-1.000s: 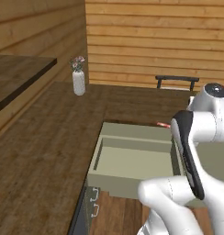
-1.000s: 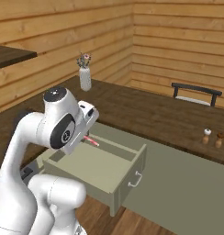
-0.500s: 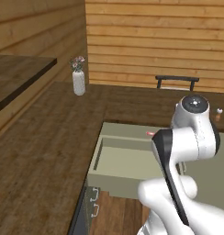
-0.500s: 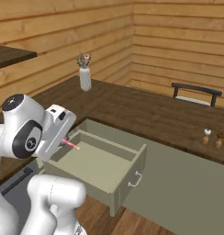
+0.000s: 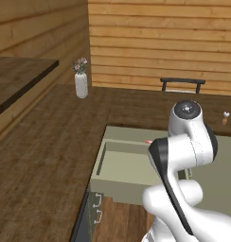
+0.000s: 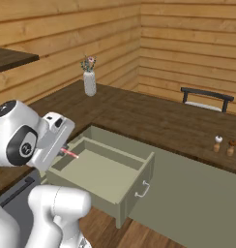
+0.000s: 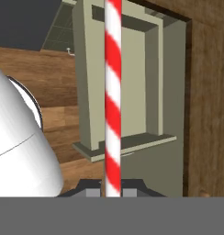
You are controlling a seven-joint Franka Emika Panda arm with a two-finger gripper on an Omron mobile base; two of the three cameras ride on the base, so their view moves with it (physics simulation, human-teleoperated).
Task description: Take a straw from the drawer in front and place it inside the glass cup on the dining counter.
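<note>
Since a second ago the arm has swung from the drawer's far rim toward its left side, carrying the straw (image 7: 113, 92) with it; the drawer and table have not moved. Straw is clamped in the closed pincer (image 7: 112, 190), running straight out along the hand view as a red-and-white striped stick; in the right base view it shows as a short pink end (image 6: 69, 153) by the drawer's near-left corner. Drawer (image 6: 105, 172) stands pulled out and looks bare inside. Judgement: pickup is done, and transport to the cup remains.

Table (image 6: 154, 118) carries a vase (image 6: 89, 81) and two shakers (image 6: 223, 145). No glass cup can be made out. Finger contact on the straw sits at the frame edge and is barely visible; in the left base view the arm covers most of the straw.
</note>
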